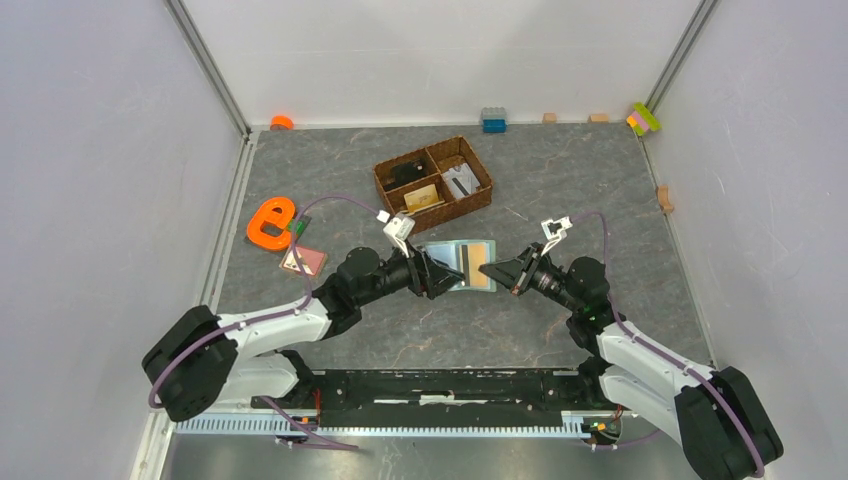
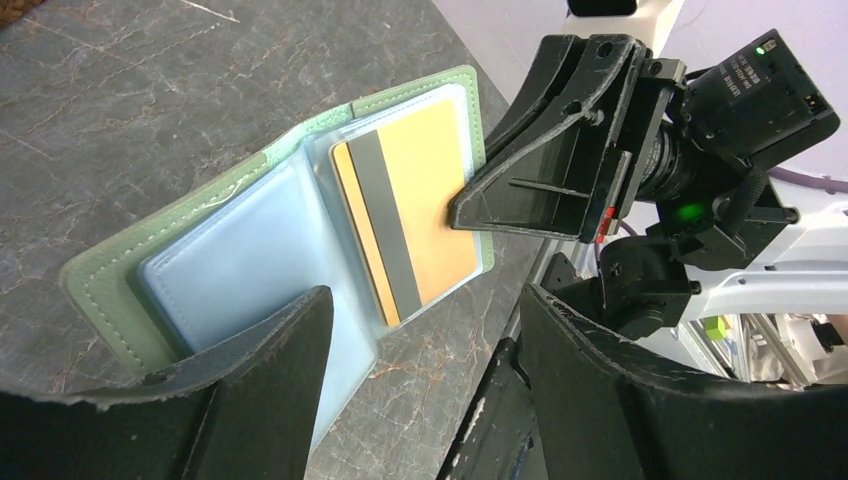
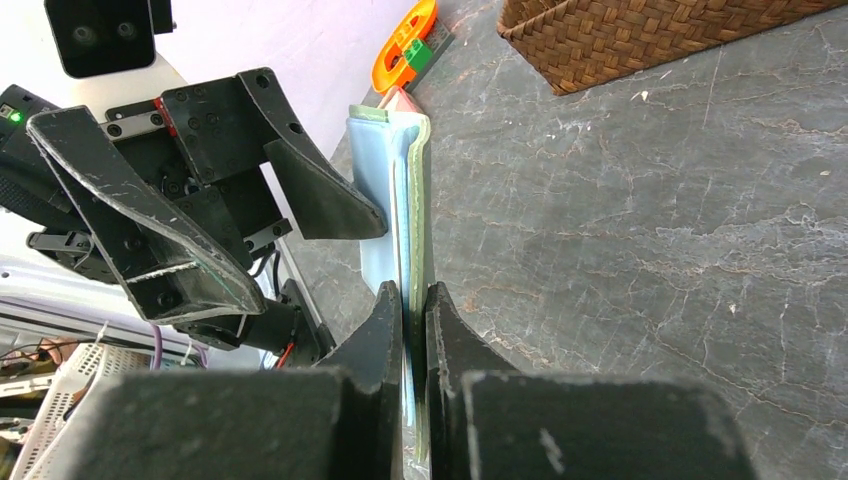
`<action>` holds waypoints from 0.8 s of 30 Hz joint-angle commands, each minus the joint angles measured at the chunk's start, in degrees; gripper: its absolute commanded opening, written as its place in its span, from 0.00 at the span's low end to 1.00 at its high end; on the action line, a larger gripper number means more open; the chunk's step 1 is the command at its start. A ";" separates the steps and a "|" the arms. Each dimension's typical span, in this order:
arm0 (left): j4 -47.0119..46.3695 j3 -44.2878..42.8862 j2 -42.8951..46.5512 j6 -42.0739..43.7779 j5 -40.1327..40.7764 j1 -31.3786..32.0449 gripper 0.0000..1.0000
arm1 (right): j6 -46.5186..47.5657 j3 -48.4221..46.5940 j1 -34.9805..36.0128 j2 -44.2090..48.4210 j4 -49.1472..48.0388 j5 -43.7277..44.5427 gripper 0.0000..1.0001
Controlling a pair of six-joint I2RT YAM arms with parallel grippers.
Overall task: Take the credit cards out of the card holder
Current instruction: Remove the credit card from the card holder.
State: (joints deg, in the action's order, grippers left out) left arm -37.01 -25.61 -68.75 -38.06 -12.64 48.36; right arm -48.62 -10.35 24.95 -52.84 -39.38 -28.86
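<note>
Bench note, single moment.

- Wallet (image 1: 462, 262): held open in the air above the middle of the table (image 1: 600, 190), between the two grippers, pale blue inside facing up. Sage-green cover visible round the edges. Its right half was lifted off the surface.
- Orange card (image 2: 415, 195): sat in the clear sleeve on the right half of the wallet, grey stripe down its left side. Not out of the sleeve.
- Pink card (image 1: 303, 262): lay flat on the table, well left of the wallet, just near of the orange letter e (image 1: 270, 222).
- Right gripper (image 3: 410, 300): fingers pinched together on the right edge of the wallet, clamping cover and sleeve. In the left wrist view its upper finger overlapped the card's right edge.
- Left gripper (image 2: 425, 300): fingers spread wide, nothing held between them. One finger (image 2: 280, 370) lay over the left inner panel of the wallet, and the right wrist view showed a fingertip against the blue face.
- Wicker basket (image 1: 449, 207): stood on the far side of the wallet, apart from it, with small items in its compartments.
</note>
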 commanded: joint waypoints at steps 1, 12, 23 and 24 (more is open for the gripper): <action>-5.28 -0.23 -0.86 -0.12 -1.14 0.16 0.75 | 0.37 -0.01 -0.26 1.10 -3.98 -1.04 0.00; -5.95 -1.34 -2.78 -2.04 -3.34 0.09 0.68 | -0.86 0.41 -0.25 0.07 -7.69 -3.50 0.00; -6.75 -3.28 -6.35 -5.33 -7.89 -1.40 0.61 | -3.04 0.78 -0.27 -1.10 -12.27 -6.10 0.00; -7.64 -3.23 -6.79 -6.03 -8.73 -1.59 0.60 | -3.23 0.84 -0.25 -1.16 -12.69 -6.30 0.00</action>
State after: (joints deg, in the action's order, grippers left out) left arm -41.19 -26.76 -73.38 -40.82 -18.04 47.72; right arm -49.93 -9.50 24.73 -53.98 -44.56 -32.32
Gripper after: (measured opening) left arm 0.611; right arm 0.069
